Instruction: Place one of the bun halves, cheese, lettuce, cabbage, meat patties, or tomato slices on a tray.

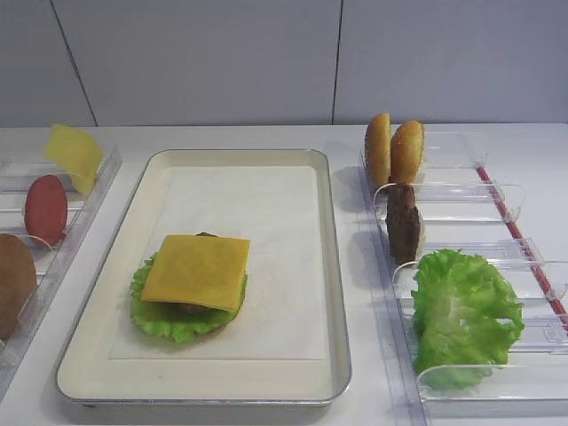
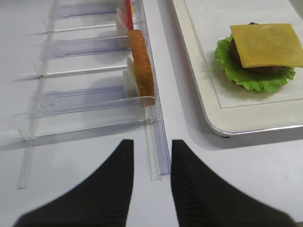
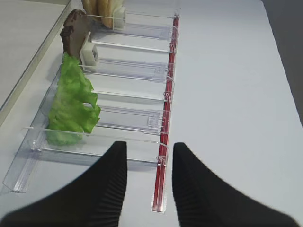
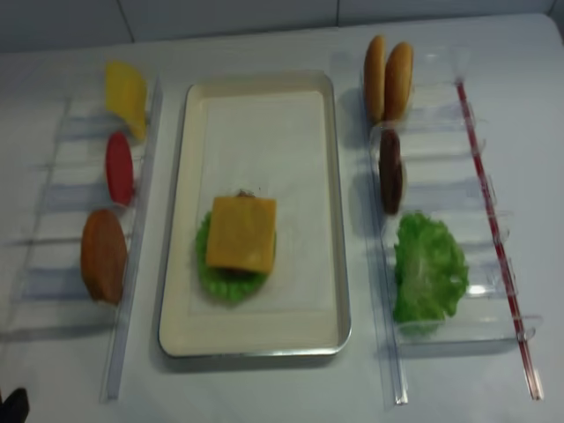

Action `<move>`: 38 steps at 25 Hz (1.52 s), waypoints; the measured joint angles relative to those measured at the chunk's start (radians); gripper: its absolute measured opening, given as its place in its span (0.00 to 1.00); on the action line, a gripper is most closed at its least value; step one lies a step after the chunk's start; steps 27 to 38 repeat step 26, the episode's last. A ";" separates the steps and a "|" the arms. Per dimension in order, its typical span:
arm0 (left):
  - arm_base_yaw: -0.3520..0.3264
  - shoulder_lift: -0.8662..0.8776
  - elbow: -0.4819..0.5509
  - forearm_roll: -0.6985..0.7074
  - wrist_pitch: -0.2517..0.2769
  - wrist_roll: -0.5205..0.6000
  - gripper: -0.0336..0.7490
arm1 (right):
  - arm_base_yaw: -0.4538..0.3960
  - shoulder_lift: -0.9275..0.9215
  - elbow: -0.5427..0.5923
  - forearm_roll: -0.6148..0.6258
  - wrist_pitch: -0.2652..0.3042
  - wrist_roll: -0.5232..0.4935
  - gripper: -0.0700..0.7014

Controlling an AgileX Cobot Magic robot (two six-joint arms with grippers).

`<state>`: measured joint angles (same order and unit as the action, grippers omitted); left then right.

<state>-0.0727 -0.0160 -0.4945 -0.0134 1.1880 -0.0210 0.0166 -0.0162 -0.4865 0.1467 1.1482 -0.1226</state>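
Note:
On the cream tray (image 1: 330, 266) lies a stack: cheese (image 1: 197, 271) over a meat patty (image 2: 259, 69) over lettuce (image 1: 169, 321). In the left bins stand a second cheese slice (image 1: 74, 155), a tomato slice (image 1: 45, 209) and a bun half (image 2: 142, 66). The right bins hold two bun halves (image 1: 393, 151), a patty (image 1: 404, 222) and lettuce (image 3: 71, 106). My left gripper (image 2: 151, 144) hovers open over the near end of the left bins, holding nothing. My right gripper (image 3: 149, 145) is open and holds nothing above the near end of the right bins.
Clear plastic bin racks (image 1: 461, 200) flank the tray on both sides. A red strip (image 3: 166, 118) runs along the outer edge of the right rack. White tabletop (image 3: 236, 94) lies to the right of that rack.

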 joint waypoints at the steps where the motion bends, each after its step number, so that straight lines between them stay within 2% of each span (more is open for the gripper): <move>1: 0.000 0.000 0.000 -0.001 0.000 0.000 0.28 | 0.000 0.000 0.001 0.000 0.000 0.000 0.42; 38: 0.027 0.000 0.000 -0.001 0.000 0.000 0.28 | 0.000 0.000 0.001 0.000 0.000 0.000 0.42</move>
